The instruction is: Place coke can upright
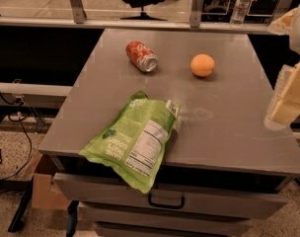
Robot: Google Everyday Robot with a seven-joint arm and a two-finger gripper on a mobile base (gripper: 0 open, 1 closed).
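The small red-orange aluminium coke can (141, 56) with white lettering lies on its side at the far left of the grey metal surface (229, 132), one silver end showing. Its wording is unreadable. The pale gripper (288, 100) is cut off at the right edge, open and empty.

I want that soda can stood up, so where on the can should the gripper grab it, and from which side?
Grip the can around the middle of its red body, coming down from above and closing across its width. It lies on its side, silver end facing the near side, so the round flanks are free. The gripper hangs at the right edge of the table, past the orange.
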